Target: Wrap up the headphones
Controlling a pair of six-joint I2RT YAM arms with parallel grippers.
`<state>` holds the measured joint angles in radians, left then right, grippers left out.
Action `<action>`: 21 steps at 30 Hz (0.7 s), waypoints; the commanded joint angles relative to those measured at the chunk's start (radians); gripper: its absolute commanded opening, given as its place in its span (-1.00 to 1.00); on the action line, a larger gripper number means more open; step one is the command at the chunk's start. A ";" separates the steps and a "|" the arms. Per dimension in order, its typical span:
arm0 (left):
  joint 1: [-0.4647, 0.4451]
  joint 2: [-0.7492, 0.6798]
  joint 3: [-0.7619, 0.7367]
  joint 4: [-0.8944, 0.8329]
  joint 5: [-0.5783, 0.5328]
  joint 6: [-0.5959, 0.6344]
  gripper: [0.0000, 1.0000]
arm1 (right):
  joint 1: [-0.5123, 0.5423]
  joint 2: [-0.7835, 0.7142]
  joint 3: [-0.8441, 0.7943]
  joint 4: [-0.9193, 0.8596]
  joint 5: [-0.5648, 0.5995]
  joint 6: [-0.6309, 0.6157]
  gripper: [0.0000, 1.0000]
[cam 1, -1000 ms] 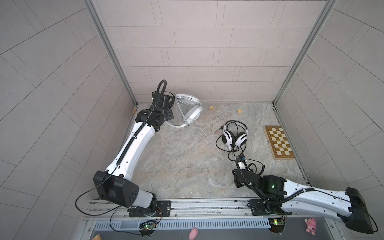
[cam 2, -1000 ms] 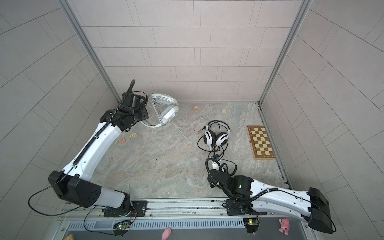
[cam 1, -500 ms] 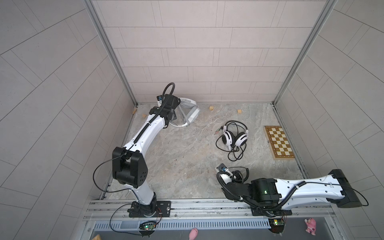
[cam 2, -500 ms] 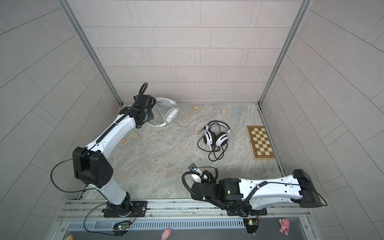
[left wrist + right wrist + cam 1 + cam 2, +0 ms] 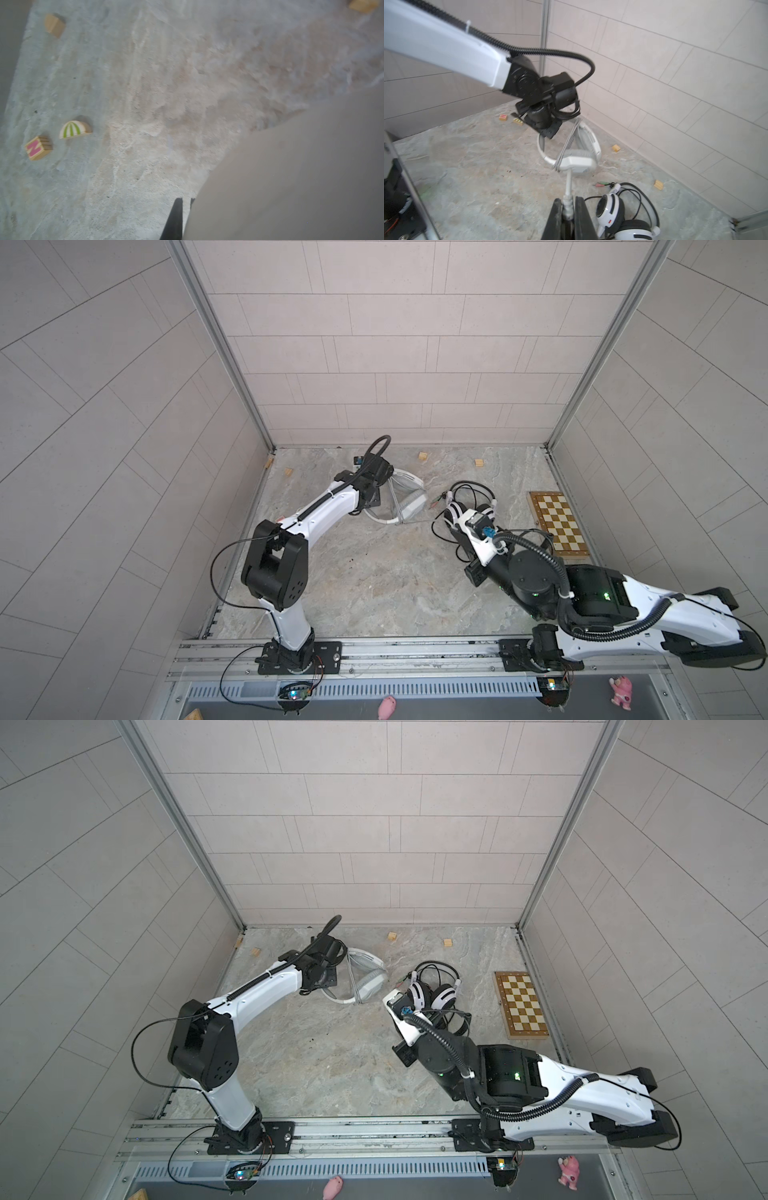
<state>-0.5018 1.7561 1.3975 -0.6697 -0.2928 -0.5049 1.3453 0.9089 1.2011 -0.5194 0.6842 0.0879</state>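
Observation:
The white headphones (image 5: 409,502) (image 5: 368,979) (image 5: 579,164) sit low over the table at the back middle. Several turns of their grey cable (image 5: 569,141) run from headband to ear cup. My left gripper (image 5: 185,200) is shut on the white headband. The headset's blurred grey mass hides most of the jaws in the left wrist view. My right gripper (image 5: 568,200) is shut on the grey cable's end piece, a short way from the white ear cup. The black-and-white headphones (image 5: 486,510) (image 5: 434,996) (image 5: 610,209) lie beside the right gripper, ringed by their black cable.
A chessboard (image 5: 557,524) (image 5: 521,1006) lies at the right wall. Small wooden blocks (image 5: 422,456) (image 5: 478,463) sit along the back wall. A pink-N block (image 5: 38,147) and a green-striped half-round (image 5: 73,128) lie near the left wall. Tiled walls close in three sides.
The right gripper swept along the table's front, then back to beside the black-and-white headphones, cable end still held. The left arm carried the white headphones rightward from the back left corner.

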 commanded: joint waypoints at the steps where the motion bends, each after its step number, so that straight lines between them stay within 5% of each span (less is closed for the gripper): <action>1: -0.082 -0.040 -0.026 0.055 0.018 0.065 -1.00 | -0.103 -0.015 0.066 0.047 -0.068 -0.130 -0.98; 11: -0.370 -0.247 -0.220 0.242 0.164 0.172 -1.00 | -0.578 0.094 0.172 0.025 -0.475 -0.105 -0.99; 16: -0.403 -0.352 -0.263 0.262 0.262 0.201 -1.00 | -0.741 0.141 0.116 0.050 -0.618 -0.034 -0.98; 21: -0.400 -0.470 -0.339 0.367 0.490 0.233 -1.00 | -0.855 0.179 0.032 0.064 -0.797 0.037 -0.98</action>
<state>-0.8902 1.3533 1.0889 -0.4000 0.0093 -0.3164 0.5243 1.0893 1.2610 -0.5201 0.0017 0.0673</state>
